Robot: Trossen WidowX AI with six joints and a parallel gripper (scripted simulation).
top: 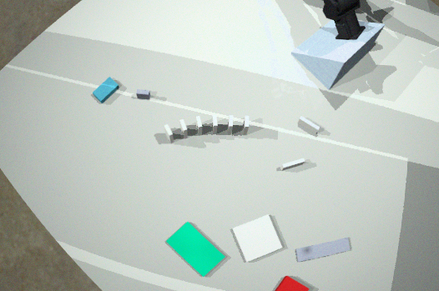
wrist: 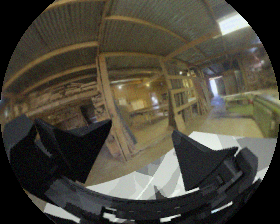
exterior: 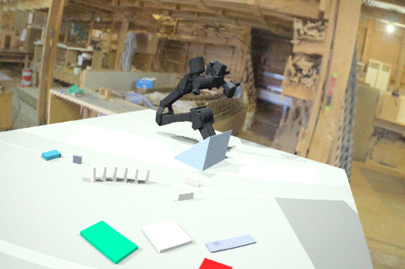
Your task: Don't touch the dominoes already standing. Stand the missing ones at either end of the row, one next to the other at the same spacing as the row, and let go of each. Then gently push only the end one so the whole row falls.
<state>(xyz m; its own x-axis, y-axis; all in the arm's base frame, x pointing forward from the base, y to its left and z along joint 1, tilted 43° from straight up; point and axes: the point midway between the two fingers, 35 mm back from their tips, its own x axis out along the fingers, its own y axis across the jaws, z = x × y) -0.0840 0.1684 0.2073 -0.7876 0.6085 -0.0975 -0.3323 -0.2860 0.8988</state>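
Note:
Several white dominoes stand upright in a gently curved, evenly spaced row, from the left end domino (top: 169,133) (exterior: 94,174) to the right end domino (top: 246,125) (exterior: 147,176). Right of the row, one loose white domino (top: 309,125) (exterior: 192,181) lies on its side near the pale line. Another loose domino (top: 293,164) (exterior: 185,196) lies on a long edge nearer the front. My gripper (wrist: 143,128) is open, with nothing between its fingers. It is raised high behind the pale blue wedge, far from all the dominoes.
A pale blue wedge (top: 325,53) (exterior: 215,153) stands by the arm's base. A teal block (top: 106,89) (exterior: 51,155) and small grey block (top: 143,94) (exterior: 77,159) lie behind the row's left end. Green (top: 196,248), white (top: 258,238), lavender (top: 323,249) and red (top: 292,285) pieces lie in front.

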